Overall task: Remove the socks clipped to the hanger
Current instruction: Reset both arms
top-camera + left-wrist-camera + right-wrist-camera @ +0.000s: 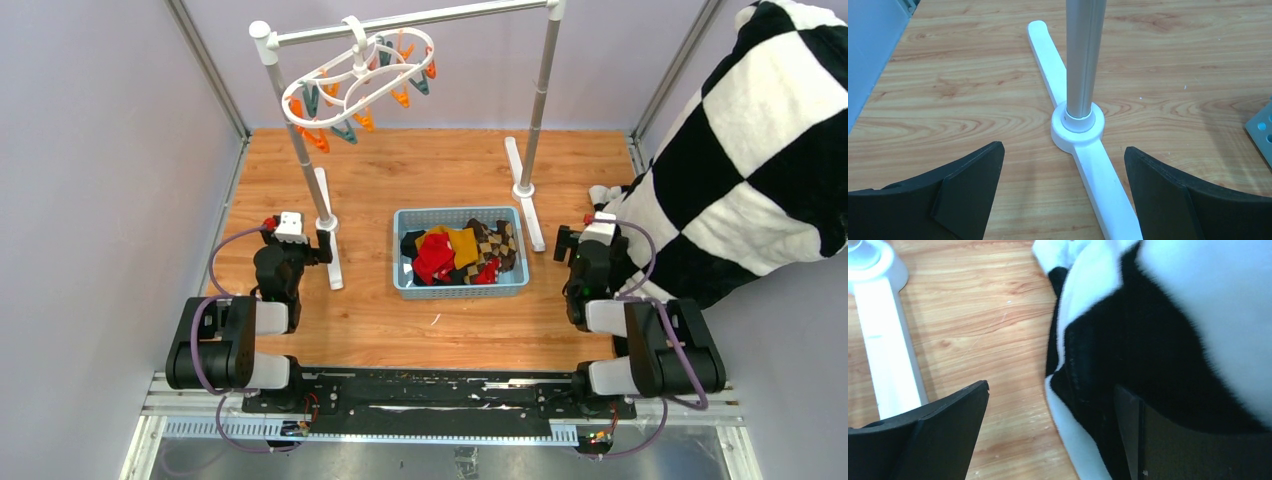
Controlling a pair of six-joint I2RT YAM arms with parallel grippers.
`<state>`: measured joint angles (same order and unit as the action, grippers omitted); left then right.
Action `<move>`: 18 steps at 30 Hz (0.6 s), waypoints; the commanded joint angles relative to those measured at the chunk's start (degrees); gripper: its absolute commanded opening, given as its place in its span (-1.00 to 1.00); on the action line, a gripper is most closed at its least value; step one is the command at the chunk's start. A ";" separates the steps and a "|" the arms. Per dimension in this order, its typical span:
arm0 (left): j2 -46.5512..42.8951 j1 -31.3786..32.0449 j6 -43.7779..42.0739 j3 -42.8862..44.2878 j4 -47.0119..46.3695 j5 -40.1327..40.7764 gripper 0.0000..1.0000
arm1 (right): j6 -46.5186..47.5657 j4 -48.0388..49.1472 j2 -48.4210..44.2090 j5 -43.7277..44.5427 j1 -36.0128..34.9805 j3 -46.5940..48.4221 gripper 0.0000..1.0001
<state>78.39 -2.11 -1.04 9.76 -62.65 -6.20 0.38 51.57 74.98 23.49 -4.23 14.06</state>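
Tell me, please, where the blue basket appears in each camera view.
Top view: the basket sits mid-table between the arms, holding socks.
Left wrist: only its corner at the right edge.
Right wrist: not in it.
Shared landmark: the rack's white feet on the wooden table.

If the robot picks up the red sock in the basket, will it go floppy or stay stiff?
Probably floppy: the red sock lies crumpled in the blue basket. It looks like light, soft fabric, so it should dangle. It may drag neighbouring socks along, since they lie tangled together.
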 commanded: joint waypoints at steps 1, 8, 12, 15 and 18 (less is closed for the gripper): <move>0.44 0.09 -0.10 0.59 -1.10 1.10 0.99 | 6.37 15.84 8.04 -3.94 -2.25 -3.86 1.00; 0.43 0.09 -0.10 0.53 -1.14 1.08 0.99 | 4.25 6.74 5.71 -4.01 -1.06 -0.92 1.00; 0.40 0.09 -0.10 0.55 -1.13 1.09 0.99 | 4.28 6.79 5.53 -4.06 -1.06 -1.10 1.00; 0.42 0.08 -0.26 0.68 -0.94 0.93 0.99 | 4.28 6.87 5.53 -4.06 -1.08 -1.06 1.00; 0.45 0.35 -0.62 1.09 -0.18 1.27 0.99 | 4.28 6.80 5.53 -4.06 -1.09 -1.07 1.00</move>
<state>78.39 -2.11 -1.04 9.76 -62.63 -6.15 4.14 58.54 81.17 19.53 -5.63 12.45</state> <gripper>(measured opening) 0.994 0.999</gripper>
